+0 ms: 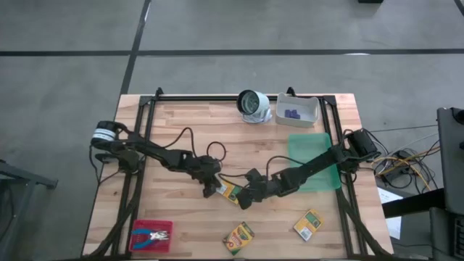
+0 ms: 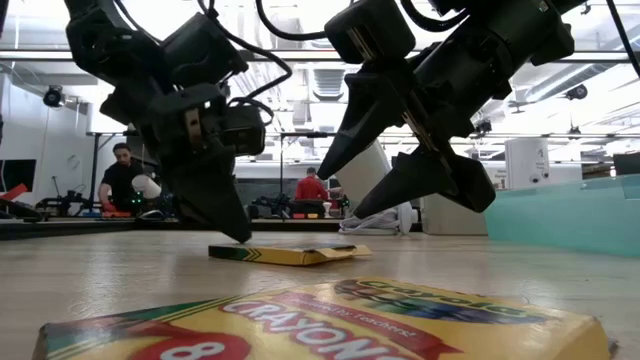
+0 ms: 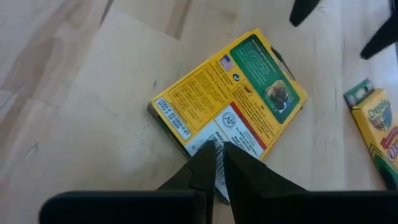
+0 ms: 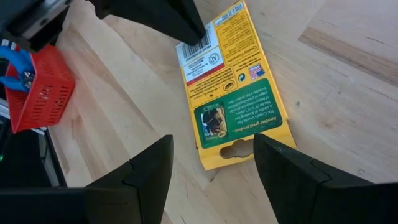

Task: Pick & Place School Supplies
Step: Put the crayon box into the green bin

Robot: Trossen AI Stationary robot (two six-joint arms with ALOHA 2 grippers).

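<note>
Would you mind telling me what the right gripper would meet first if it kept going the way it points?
Most likely the crayon box lying flat on the table: the right gripper, jaws open, points at its hang-tab end. Depth is unclear.

Both arms meet mid-frame over one crayon box (image 1: 229, 191).
2 more boxes lower center (image 1: 238, 237) & lower right (image 1: 307, 224); red tray (image 1: 151, 236) lower left w/ blue-handled tool (image 1: 154, 235).

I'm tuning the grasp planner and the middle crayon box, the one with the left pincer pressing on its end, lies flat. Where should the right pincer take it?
Judging by its pose, the crayon box lies flat, so grip across its narrow width, on the long edges, from above. The right pincer hangs open at the hang-tab end; the left pincer sits shut on the barcode end, so take the free half.
</note>
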